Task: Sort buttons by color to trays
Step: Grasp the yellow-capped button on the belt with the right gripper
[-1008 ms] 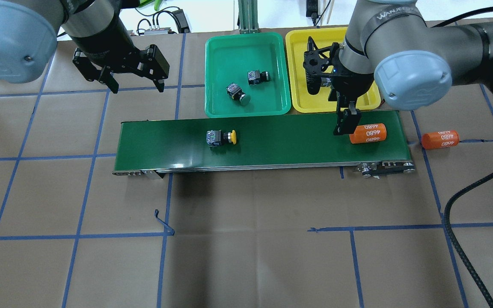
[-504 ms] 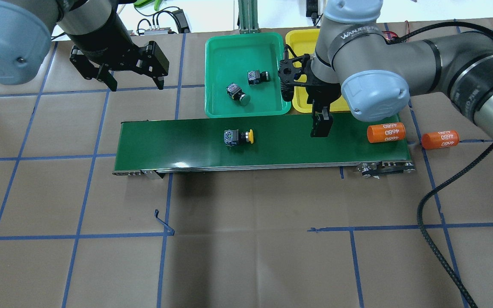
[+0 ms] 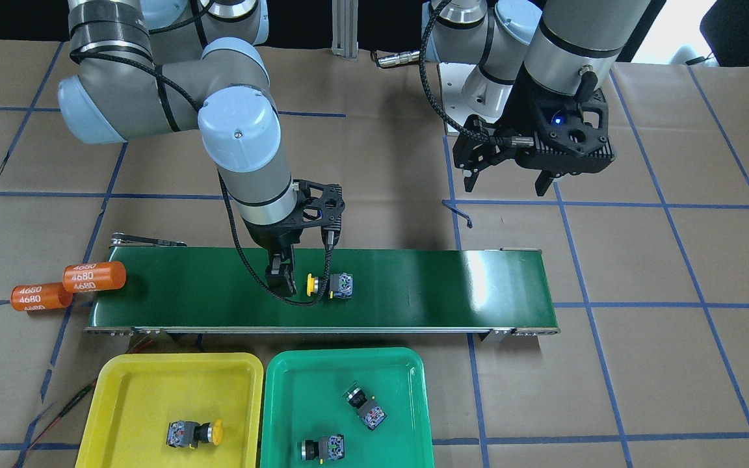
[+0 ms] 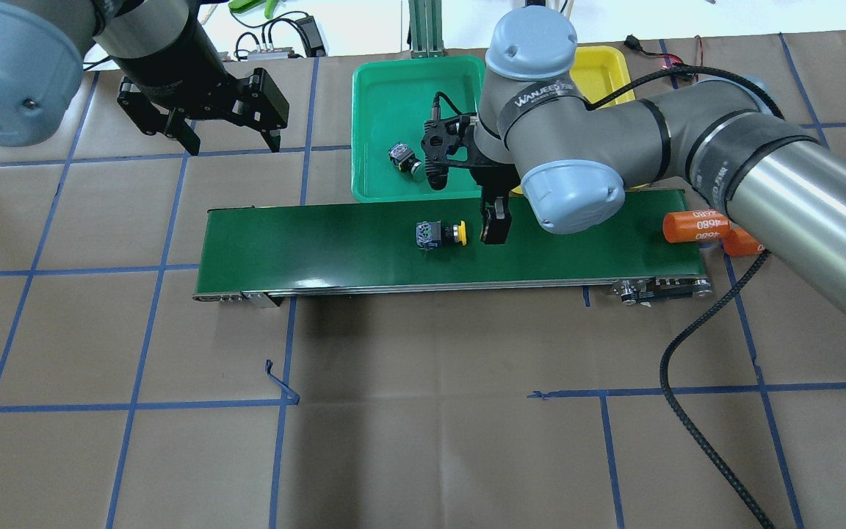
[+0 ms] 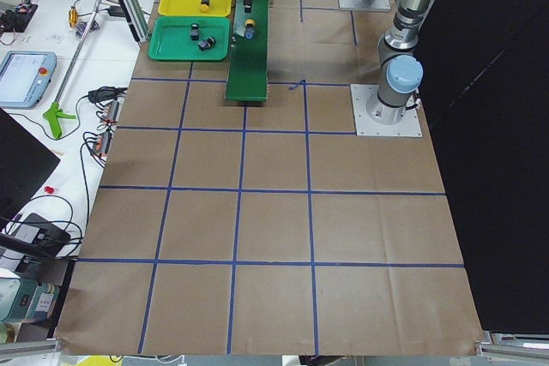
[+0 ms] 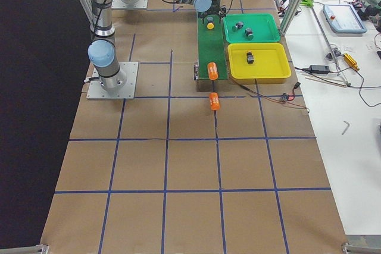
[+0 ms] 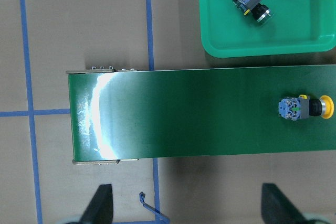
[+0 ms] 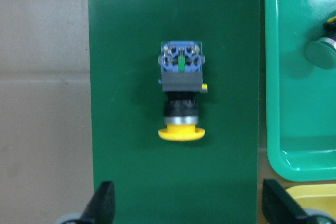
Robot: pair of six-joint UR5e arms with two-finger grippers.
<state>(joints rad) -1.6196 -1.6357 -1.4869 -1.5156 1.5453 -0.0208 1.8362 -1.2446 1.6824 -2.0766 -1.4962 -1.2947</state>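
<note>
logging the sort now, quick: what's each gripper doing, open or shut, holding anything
Left gripper: open, holding nothing.
Right gripper: open, holding nothing, over the conveyor belt next to the yellow button.

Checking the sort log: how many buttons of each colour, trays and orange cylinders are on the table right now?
Yellow buttons: 2
Green buttons: 2
Trays: 2
Orange cylinders: 2
Total: 8
</note>
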